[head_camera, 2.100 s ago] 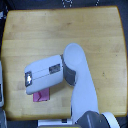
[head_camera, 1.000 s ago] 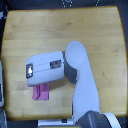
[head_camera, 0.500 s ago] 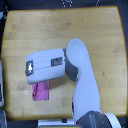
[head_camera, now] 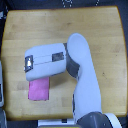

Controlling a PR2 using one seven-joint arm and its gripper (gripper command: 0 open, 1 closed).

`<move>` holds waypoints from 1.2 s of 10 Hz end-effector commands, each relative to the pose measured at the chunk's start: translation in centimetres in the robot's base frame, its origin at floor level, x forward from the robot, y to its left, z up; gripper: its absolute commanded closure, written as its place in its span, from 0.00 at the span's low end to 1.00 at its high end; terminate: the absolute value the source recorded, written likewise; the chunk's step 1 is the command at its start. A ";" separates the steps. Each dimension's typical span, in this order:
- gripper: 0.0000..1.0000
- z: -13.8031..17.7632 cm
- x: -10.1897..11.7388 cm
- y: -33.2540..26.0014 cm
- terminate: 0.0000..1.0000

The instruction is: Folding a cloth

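Observation:
The bright pink cloth (head_camera: 39,89) lies flat on the wooden table (head_camera: 100,35), near its front edge on the exterior view's left. It shows as a small rectangle, and its top edge is hidden under my arm. My gripper (head_camera: 28,63) points to the exterior view's left, just above the cloth's upper left corner. The white wrist housing (head_camera: 47,61) covers the fingers, so I cannot tell whether they are open or shut, or whether they touch the cloth. The white forearm (head_camera: 82,75) runs down to the frame's bottom.
The table's edges show on all sides, with dark floor beyond. A pale object (head_camera: 2,95) sits off the table's edge on the exterior view's left. Dark fixtures (head_camera: 67,4) stand past the far edge.
My arm has shifted slightly up the frame, away from the front edge. More of the pink cloth now shows below it, lying flatter and wider than before.

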 end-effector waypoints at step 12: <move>0.00 11.9 6.1 -27.9 0.00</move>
